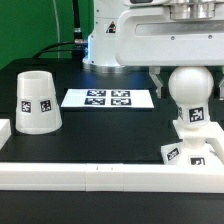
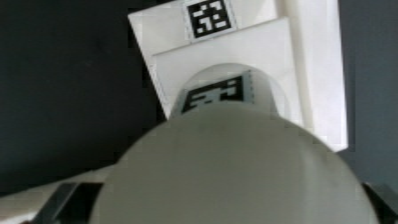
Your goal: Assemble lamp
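The rounded bulb (image 1: 188,88) stands upright with its tagged neck on the flat square base (image 1: 192,152) at the exterior view's right. My gripper (image 1: 188,84) comes down from above with a finger on each side of the bulb's round head, shut on it. In the wrist view the bulb (image 2: 222,160) fills the picture between my gripper (image 2: 222,208) fingers, and the base (image 2: 231,45) with its tag lies beyond it. The tapered shade (image 1: 37,102) stands alone, wide end down, at the exterior view's left.
The marker board (image 1: 108,98) lies flat on the black table between shade and bulb. A long white border rail (image 1: 100,176) runs along the front edge. The arm's white body (image 1: 115,40) stands behind the marker board.
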Tool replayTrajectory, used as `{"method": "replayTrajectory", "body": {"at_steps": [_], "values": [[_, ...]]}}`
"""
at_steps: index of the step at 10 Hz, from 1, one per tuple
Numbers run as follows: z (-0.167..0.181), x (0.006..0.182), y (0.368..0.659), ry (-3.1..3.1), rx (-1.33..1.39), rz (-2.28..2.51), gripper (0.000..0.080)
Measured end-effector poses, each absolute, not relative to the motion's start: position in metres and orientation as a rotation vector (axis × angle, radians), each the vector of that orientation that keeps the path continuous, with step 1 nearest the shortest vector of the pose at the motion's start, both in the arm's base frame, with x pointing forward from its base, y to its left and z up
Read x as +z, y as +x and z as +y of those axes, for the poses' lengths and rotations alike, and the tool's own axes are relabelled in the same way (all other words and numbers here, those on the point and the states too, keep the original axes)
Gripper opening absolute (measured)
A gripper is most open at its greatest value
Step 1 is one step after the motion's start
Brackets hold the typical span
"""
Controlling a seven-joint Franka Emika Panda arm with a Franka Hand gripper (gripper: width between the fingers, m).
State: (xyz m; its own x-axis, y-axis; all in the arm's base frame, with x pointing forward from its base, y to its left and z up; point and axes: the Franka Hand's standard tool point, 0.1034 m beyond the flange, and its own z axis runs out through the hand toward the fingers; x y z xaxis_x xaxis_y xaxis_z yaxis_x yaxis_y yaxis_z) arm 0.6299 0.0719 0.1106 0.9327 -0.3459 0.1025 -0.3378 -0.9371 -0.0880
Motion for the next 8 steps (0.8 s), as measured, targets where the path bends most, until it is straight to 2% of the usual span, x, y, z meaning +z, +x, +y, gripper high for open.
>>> {"method": "replayTrajectory", "body": {"at_steps": [8], "values": [[0.089, 0.106, 0.628, -2.839, -0.079, 1.148, 0.0576]]}}
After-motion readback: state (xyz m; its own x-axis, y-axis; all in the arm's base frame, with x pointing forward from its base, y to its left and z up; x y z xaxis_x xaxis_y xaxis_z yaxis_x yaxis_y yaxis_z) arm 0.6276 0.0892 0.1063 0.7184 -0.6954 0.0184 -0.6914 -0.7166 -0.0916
